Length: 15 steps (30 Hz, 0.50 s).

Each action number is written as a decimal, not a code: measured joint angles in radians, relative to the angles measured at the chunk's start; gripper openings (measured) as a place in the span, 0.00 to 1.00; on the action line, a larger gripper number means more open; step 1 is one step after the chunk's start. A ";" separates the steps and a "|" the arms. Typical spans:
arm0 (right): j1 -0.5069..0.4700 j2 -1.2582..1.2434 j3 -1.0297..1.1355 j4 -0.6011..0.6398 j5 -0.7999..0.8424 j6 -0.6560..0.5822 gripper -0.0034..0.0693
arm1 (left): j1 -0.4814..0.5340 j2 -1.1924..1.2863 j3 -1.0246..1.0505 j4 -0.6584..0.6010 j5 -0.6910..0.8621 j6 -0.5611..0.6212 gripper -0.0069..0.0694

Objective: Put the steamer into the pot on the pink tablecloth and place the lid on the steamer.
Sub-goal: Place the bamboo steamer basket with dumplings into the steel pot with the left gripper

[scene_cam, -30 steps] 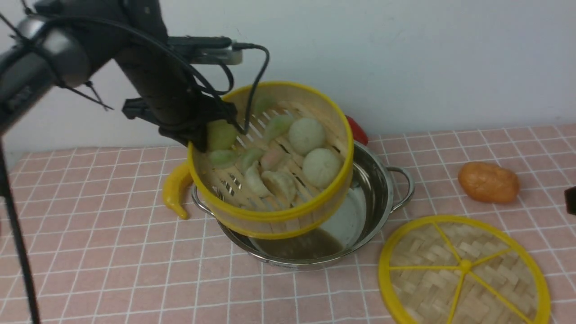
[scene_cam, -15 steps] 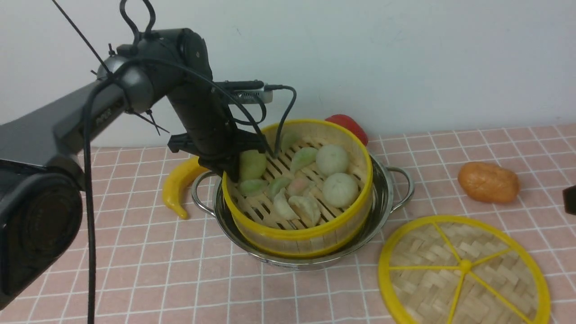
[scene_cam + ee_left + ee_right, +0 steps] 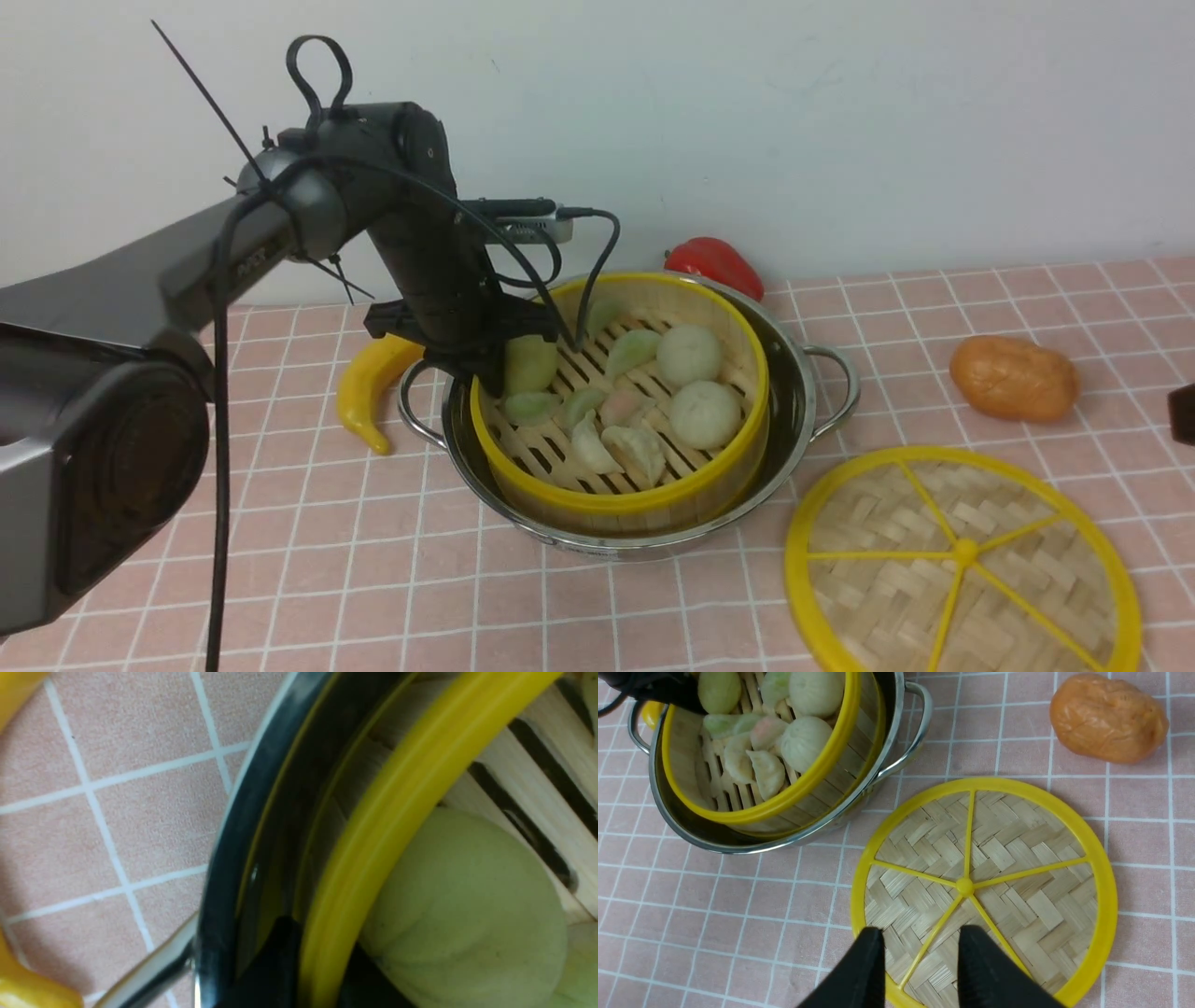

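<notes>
While I watch from the front camera, the left pincer (image 3: 485, 366) is clenched on the steamer (image 3: 616, 502) at the rim on the robot's left side. The steamer sits inside the pot (image 3: 805, 401), its yellow rim standing higher than the steel one, with pale buns and dumplings (image 3: 691, 355) on its slats. The pot stands on the pink tablecloth (image 3: 280, 560) covering the bench. The lid (image 3: 962, 560) lies flat on the cloth to the right and nearer the camera, apart from the pot. A yellow banana (image 3: 369, 392) lies just left of the pot, a red pepper (image 3: 714, 263) sits behind it, and an orange lump (image 3: 1013, 378) lies further right. On the left wrist camera, the black fingers (image 3: 275, 970) straddle the yellow rim, one outside and one inside beside a green bun (image 3: 467, 905). On the right wrist camera, the right pincer (image 3: 920, 932) is released and grasps nothing, with its fingers spread over the lid's rim. They do not touch it.
</notes>
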 joint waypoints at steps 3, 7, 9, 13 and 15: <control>0.000 0.000 0.000 0.000 0.000 0.001 0.38 | 0.000 0.001 0.000 0.000 -0.001 0.001 0.15; 0.000 0.000 0.000 0.000 0.000 0.002 0.38 | 0.000 0.001 -0.003 -0.011 -0.003 0.001 0.23; 0.000 0.000 0.000 0.000 0.000 0.002 0.38 | 0.000 -0.001 -0.007 -0.020 0.002 0.001 0.28; 0.000 0.000 0.000 0.000 0.001 0.002 0.38 | 0.000 -0.003 -0.032 -0.023 0.014 0.001 0.44; 0.000 0.000 0.000 0.001 0.003 0.002 0.38 | 0.000 -0.002 -0.075 -0.024 0.040 0.001 0.52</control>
